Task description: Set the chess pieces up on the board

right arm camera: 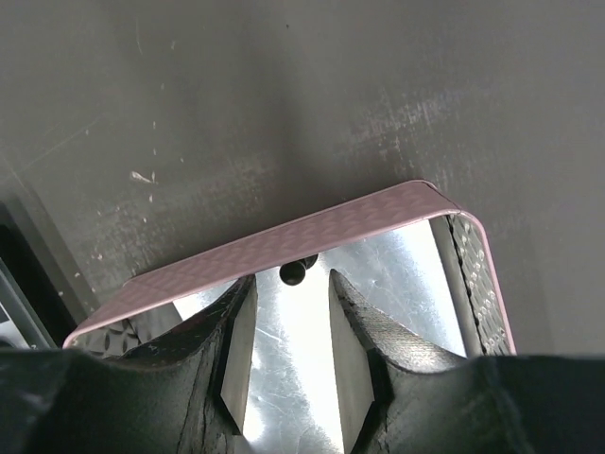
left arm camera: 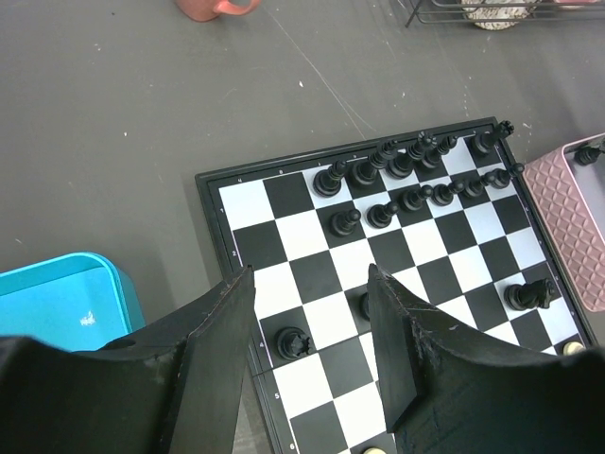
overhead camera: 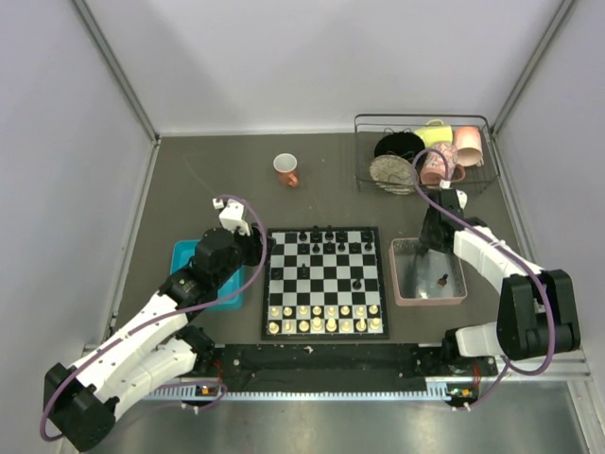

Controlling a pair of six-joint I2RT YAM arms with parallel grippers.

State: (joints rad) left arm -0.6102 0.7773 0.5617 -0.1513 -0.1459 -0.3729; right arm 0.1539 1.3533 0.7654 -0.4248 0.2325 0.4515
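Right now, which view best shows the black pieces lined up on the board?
Left wrist: the black pieces stand in two rows on the board, close and sharp. Top external shows them whole but tiny. Right wrist shows the pink tray, not the board.

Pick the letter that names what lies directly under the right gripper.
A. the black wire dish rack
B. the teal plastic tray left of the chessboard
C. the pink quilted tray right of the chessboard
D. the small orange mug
C: in the right wrist view, the right gripper has the pink quilted tray beneath its parted fingers, with a small black chess piece lying by the tray's far rim.
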